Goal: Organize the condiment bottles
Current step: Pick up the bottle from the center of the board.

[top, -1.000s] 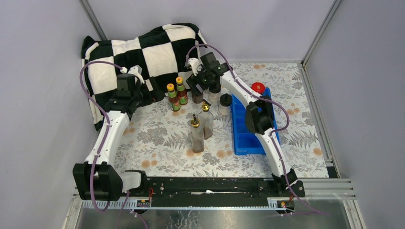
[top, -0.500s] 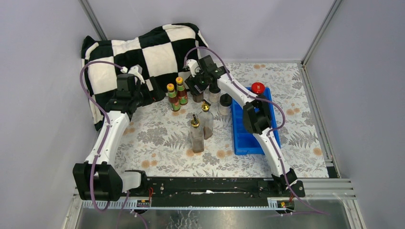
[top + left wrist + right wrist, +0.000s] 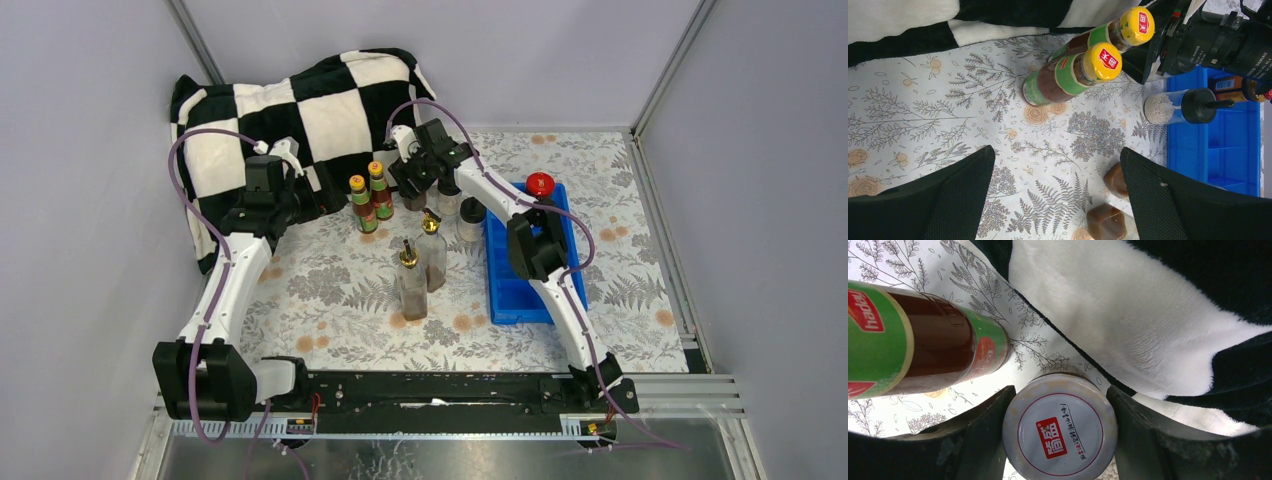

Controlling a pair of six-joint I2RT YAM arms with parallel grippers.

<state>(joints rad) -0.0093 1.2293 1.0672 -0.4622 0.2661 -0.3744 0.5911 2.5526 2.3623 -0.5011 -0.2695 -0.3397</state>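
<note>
Right gripper (image 3: 1060,410): fingers pressed to both sides of white-lidded jar (image 3: 1060,435), lower centre of frame (beside sauce bottle (image 3: 923,350)). Left gripper (image 3: 1056,165): spread wide, empty.

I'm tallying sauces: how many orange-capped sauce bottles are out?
2. The left orange-capped bottle and the right orange-capped bottle stand side by side on the table by the checkered blanket. None seems hidden.

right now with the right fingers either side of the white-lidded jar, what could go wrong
1. The sauce bottle stands close beside the white-lidded jar; one of the right fingers could nudge and topple it.
2. The checkered cloth lies just behind the jar and might snag on a lift.
3. The round lid may slip if gripped off-centre.
</note>
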